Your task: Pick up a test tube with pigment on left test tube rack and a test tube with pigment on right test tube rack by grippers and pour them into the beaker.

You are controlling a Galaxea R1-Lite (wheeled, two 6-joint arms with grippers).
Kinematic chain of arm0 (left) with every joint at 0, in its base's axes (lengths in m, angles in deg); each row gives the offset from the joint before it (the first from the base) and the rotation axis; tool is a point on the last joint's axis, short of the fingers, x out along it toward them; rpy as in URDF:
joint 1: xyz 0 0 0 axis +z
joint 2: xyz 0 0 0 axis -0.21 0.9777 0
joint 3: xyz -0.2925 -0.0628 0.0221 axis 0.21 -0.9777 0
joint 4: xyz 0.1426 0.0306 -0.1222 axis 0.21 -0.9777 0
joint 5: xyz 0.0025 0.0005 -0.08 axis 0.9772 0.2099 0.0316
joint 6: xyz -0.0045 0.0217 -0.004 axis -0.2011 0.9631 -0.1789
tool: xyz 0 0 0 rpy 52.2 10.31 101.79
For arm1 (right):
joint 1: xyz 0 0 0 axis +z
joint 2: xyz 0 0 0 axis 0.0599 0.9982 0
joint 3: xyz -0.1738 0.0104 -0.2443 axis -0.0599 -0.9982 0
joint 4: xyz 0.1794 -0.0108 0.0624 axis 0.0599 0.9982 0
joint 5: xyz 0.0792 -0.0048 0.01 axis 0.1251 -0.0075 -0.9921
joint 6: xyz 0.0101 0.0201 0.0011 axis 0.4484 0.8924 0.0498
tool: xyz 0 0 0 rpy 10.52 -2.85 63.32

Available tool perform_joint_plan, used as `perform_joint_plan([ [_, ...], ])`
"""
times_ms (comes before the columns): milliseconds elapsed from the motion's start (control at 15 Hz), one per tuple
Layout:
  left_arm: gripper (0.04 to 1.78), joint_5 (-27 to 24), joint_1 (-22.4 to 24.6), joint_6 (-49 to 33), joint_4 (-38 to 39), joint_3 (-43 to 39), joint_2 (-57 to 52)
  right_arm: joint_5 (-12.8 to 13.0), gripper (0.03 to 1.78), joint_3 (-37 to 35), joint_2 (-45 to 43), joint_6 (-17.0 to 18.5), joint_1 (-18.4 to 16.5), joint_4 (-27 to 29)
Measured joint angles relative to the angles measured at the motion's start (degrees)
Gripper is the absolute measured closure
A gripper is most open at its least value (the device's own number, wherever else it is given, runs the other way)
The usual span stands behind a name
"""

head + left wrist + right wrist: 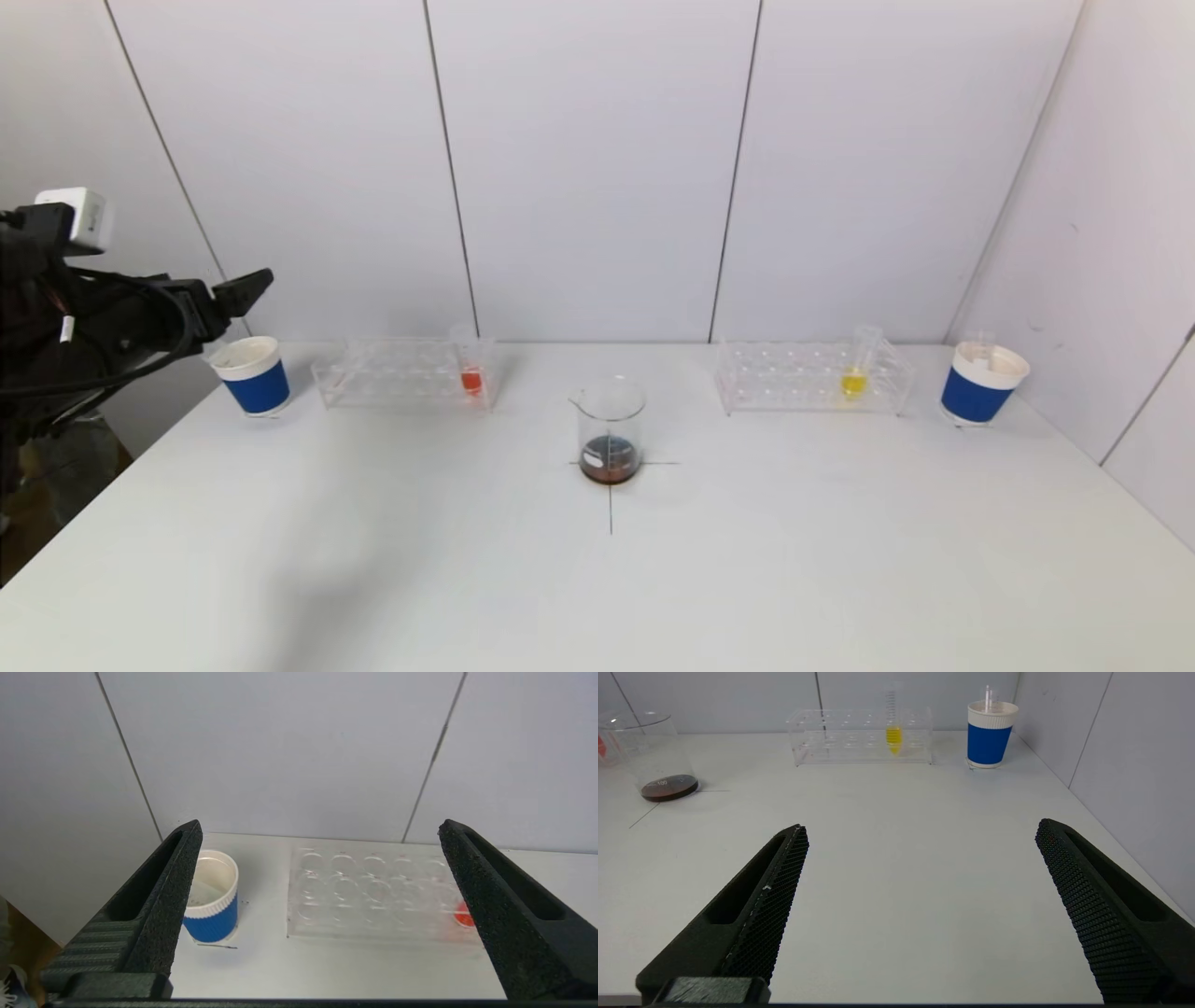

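The left pincer (245, 285) hovers with fingers apart above the blue cup at 9 o'clock on the bench (597, 579). The red tube (470, 371) stands at the left rack's (401, 373) inner end. The pincer should approach level and clamp below the rim. The right pincer (920, 830), fingers apart, sits well short of the yellow tube (893, 732). The beaker (610, 431) stands at centre.

wide-open right gripper (920, 833) above white table (896, 858); beyond, yellow-filled test tube (893, 732) upright in clear rack (831, 742), blue cup (989, 735), beaker (654, 760).
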Motion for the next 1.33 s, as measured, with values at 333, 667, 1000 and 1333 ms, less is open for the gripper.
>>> perform_joint_plan([
  [333, 0.06, -0.61, -6.02, -0.82, -3.30, -8.44, -12.82, 0.02, 0.04, 0.00, 0.00, 0.00, 0.00, 0.00],
  [667, 0.06, 0.27, -8.86, -0.79, -8.87, -14.09, -24.81, 0.00, 0.04, 0.00, 0.00, 0.00, 0.00, 0.01],
  [1000, 0.06, 0.22, -9.14, -3.52, -19.93, -19.01, -40.36, 0.00, 0.04, 0.00, 0.00, -0.02, -0.01, 0.00],
  [1333, 0.06, -3.58, -9.20, -4.99, -37.10, -20.32, -57.23, 0.02, 0.04, 0.00, 0.00, -0.02, 0.00, 0.00],
])
